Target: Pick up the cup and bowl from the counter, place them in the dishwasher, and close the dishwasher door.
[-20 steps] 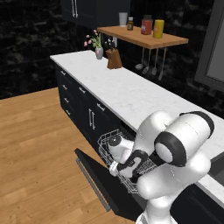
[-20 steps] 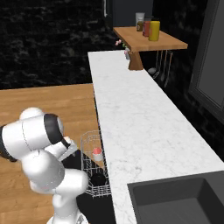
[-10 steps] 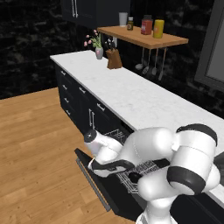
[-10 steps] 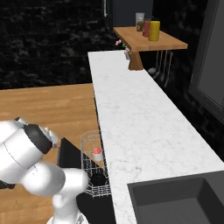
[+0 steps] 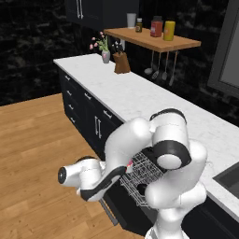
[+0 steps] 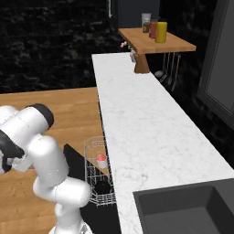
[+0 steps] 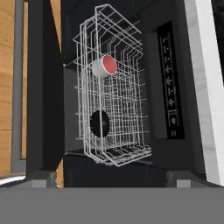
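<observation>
Hand view, left to right: wood plank floor (image 7: 6, 87), grey bar handle (image 7: 17, 83) along the flat black door (image 7: 41, 87), which lies dropped open. Next the white wire rack (image 7: 131, 57), a thin-rod grid, pulled out of the black dishwasher (image 7: 153, 87). Cup (image 7: 103, 67) in the rack, short cylinder, pale sides, red inside. Bowl (image 7: 99, 123) also in the rack, round, shallow, matte black, apart from the cup. Right of that, the white marble-look table (image 7: 203, 87) edge with faint grey veins.

Left base view: gripper (image 5: 70, 175) high over the open door and rack; jaws spread, pinching nothing.

Right base view: cup (image 6: 102, 161) and bowl (image 6: 103, 187) sit in the rack (image 6: 93, 151) beside the table (image 6: 141, 128); a wooden shelf (image 6: 155, 41) behind carries jars (image 6: 157, 31).
</observation>
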